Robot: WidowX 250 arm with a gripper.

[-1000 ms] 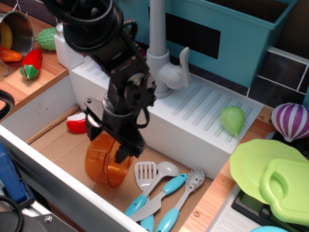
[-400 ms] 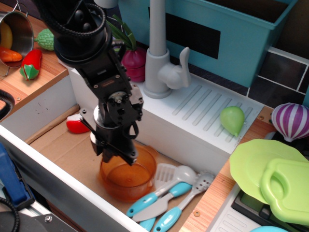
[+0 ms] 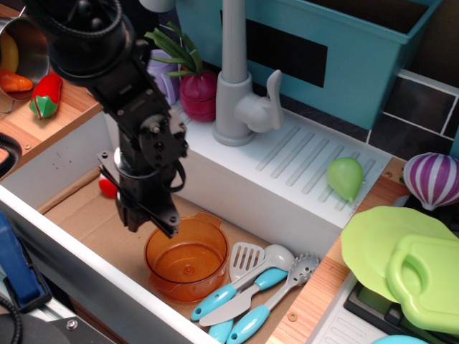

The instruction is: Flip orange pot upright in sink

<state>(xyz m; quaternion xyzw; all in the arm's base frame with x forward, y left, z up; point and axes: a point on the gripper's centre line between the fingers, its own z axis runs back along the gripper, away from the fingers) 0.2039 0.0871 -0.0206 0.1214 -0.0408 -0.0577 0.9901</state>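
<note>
The orange pot (image 3: 185,259) stands upright, mouth up, on the brown floor of the sink (image 3: 82,215), close to the front wall. My gripper (image 3: 149,221) hangs just above and to the left of the pot's left rim. Its fingers are nearly closed and hold nothing. The arm hides the sink floor behind it.
Teal-handled utensils (image 3: 247,287) lie right of the pot. A red toy (image 3: 107,188) lies behind the arm. The grey faucet (image 3: 233,86) and drainboard with a green fruit (image 3: 346,178) stand behind. A teal bin (image 3: 344,50), steel pot (image 3: 25,46) and green plates (image 3: 401,265) surround the sink.
The pot went from on its side in the gripper to upright on the sink floor. The gripper let go of the rim and moved down and left.
</note>
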